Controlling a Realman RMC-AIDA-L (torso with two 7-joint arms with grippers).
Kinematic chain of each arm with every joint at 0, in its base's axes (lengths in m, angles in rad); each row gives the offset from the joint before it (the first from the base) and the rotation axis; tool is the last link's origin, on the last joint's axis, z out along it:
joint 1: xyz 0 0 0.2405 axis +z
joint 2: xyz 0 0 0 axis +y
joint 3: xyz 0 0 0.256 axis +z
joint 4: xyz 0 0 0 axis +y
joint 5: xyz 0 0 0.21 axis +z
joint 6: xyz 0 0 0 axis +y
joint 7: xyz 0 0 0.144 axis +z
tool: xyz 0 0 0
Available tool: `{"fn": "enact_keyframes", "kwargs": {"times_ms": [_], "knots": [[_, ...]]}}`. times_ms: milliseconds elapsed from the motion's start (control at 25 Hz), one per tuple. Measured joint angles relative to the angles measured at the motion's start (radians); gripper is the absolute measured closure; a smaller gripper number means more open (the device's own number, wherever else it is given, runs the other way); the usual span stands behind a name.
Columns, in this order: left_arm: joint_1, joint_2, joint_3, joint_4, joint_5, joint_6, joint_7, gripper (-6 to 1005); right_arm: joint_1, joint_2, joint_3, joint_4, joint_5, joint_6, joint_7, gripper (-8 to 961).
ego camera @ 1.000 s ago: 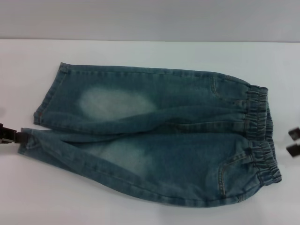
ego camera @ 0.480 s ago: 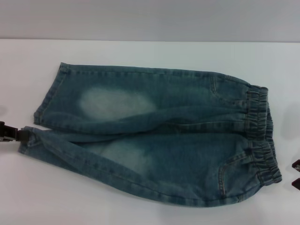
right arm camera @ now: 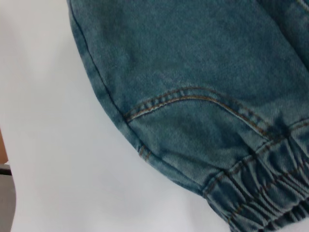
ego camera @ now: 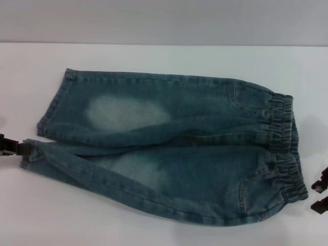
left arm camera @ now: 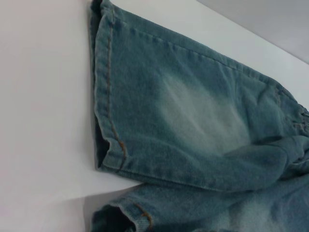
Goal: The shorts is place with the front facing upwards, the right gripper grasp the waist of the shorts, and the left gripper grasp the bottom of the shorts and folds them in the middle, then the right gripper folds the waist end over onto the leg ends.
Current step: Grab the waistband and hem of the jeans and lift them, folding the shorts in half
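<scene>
shorts flat on table, long axis left-right | left gripper at near leg hem, fingers' state I cannot tell | right gripper fingers apart, just beside waist, which lies to its left

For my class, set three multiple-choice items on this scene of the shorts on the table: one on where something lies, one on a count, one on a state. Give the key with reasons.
1. The waist of the shorts lies toward which side of the robot?
A. its left
B. its right
C. folded under the legs

2. How many pale faded patches show on the shorts?
A. none
B. two
C. five

3. The shorts are
A. spread flat, unfolded
B. folded in half
C. rolled up

Key: 1 B, the ruffled band is by the right gripper. 2 B, one on each thigh. 3 A, both legs lie side by side.
</scene>
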Motion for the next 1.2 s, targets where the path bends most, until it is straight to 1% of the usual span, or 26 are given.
{"fn": "enact_keyframes", "kwargs": {"times_ms": [280, 1200], "knots": [[-0.001, -0.001, 0.0, 0.0, 0.0, 0.0, 0.003, 989, 0.005, 0.009, -0.002, 0.018, -0.001, 0.012, -0.003, 449], [-0.001, -0.006, 0.0, 0.0, 0.0, 0.0, 0.004, 985, 0.003, 0.015, -0.002, 0.011, 0.018, 0.028, -0.012, 449]]}}
